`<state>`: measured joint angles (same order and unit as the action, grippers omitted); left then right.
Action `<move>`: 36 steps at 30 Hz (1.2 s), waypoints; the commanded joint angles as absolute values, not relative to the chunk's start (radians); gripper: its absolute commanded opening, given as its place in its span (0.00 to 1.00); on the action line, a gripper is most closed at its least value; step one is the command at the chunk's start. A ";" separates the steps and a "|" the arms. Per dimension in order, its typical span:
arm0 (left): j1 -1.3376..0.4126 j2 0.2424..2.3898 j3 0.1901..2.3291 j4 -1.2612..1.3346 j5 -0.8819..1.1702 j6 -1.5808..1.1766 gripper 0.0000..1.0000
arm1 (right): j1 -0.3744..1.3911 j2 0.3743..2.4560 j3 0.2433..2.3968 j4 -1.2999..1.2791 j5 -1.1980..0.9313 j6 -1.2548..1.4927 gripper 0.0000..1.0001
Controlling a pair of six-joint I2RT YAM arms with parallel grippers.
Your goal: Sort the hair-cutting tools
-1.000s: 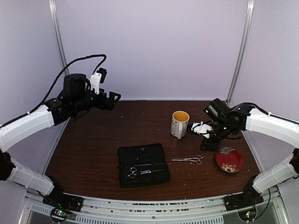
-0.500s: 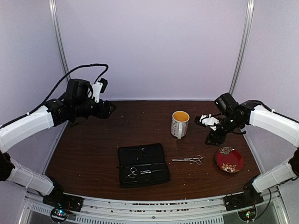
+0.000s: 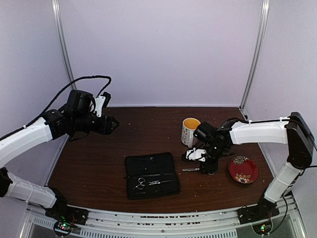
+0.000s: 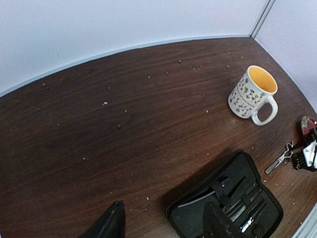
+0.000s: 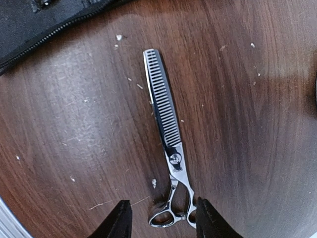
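A loose pair of silver thinning scissors [image 5: 166,114] lies on the brown table right of the open black case [image 3: 151,174]; it also shows in the top view [image 3: 190,169] and the left wrist view [image 4: 280,158]. My right gripper [image 3: 200,162] is low over it and open, its fingertips [image 5: 119,220] on either side of the ring handles, the right one close against a ring. A second pair of scissors [image 3: 140,183] lies in the case. The thin black clips cannot be made out against the case. My left gripper [image 3: 111,124] hangs open and empty over the far left of the table.
A white patterned mug [image 3: 190,131] with a yellow inside stands behind the right gripper. A red floral plate [image 3: 242,169] lies to its right. Small crumbs dot the table. The case corner [image 5: 49,15] lies just beyond the scissors' blade tip.
My right arm has swung from beside the mug and plate down and left to the loose scissors. My left arm has dropped slightly and turned toward the table.
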<state>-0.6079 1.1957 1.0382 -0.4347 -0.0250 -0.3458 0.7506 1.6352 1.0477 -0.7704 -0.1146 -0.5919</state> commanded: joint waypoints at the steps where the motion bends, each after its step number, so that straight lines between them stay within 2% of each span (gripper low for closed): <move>1: -0.612 1.202 1.070 -0.483 0.002 -0.339 0.54 | 0.755 1.682 1.060 -0.738 -0.065 -0.594 0.44; 9: -0.613 1.234 1.078 -0.499 0.009 -0.325 0.54 | 0.756 1.762 1.095 -0.764 -0.054 -0.595 0.39; 22: -0.614 1.245 1.058 -0.495 0.055 -0.328 0.54 | 0.757 1.830 1.100 -0.792 -0.019 -0.595 0.23; 25: -0.615 1.240 1.052 -0.527 0.064 -0.354 0.54 | 0.757 1.852 1.101 -0.796 -0.002 -0.592 0.15; 30: -0.630 1.215 0.972 -0.539 0.102 -0.473 0.51 | 0.756 1.836 1.093 -0.802 0.011 -0.588 0.02; 36: -0.684 1.174 0.833 -0.529 0.111 -0.596 0.49 | 0.765 1.743 1.126 -0.875 0.048 -0.614 0.00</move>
